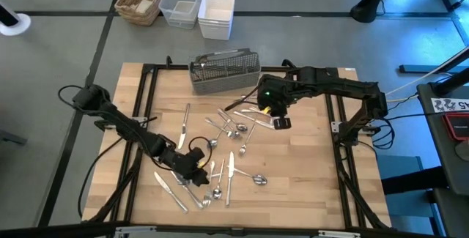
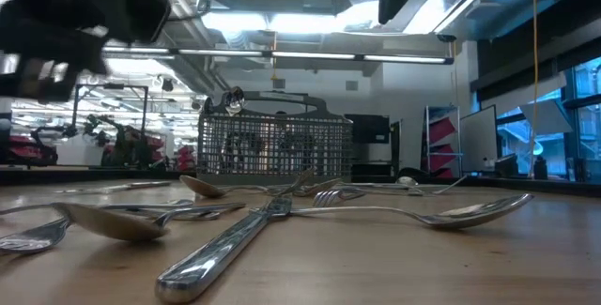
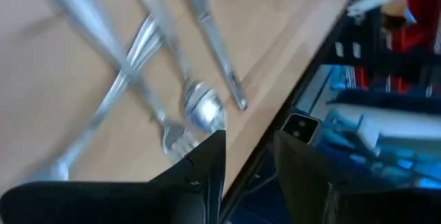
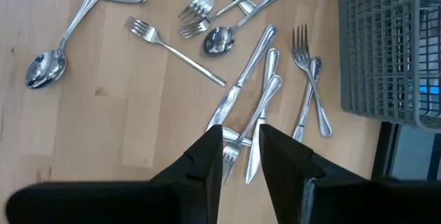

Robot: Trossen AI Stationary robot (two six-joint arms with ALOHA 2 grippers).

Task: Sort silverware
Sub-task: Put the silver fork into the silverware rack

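The silverware (image 1: 223,146) lies scattered flat over the middle of the wooden table (image 1: 315,179), w/ a second loose bunch toward 7 o'clock near the front edge. We count forks, spoons & knives mixed, several crossing each other. In the low view a knife (image 2: 230,244) runs toward the camera, w/ a long spoon (image 2: 441,213) at 3 o'clock of it & another spoon (image 2: 103,221) at 9 o'clock.

At 12 o'clock of the main scatter stands the grey mesh caddy (image 1: 225,69), upright; we can't tell what's in which compartment.

Right gripper (image 1: 281,119) hovers over the 2 o'clock edge of the scatter, just below the caddy. In the right wrist view its fingers (image 4: 207,158) stand a little apart w/ nothing between them; a crossed fork & knife (image 4: 241,131) lie on the table right under the tips.

Left gripper (image 1: 201,176) sits low over the 7 o'clock bunch, near the front edge. In the left wrist view its fingers (image 3: 207,162) are apart, nothing clamped, w/ a fork (image 3: 176,138) & spoon (image 3: 200,107) just beyond the tips.

Beyond the table at 12 o'clock, on the floor: a wicker basket (image 1: 141,0), a clear tub (image 1: 181,2), a white bin (image 1: 216,13).
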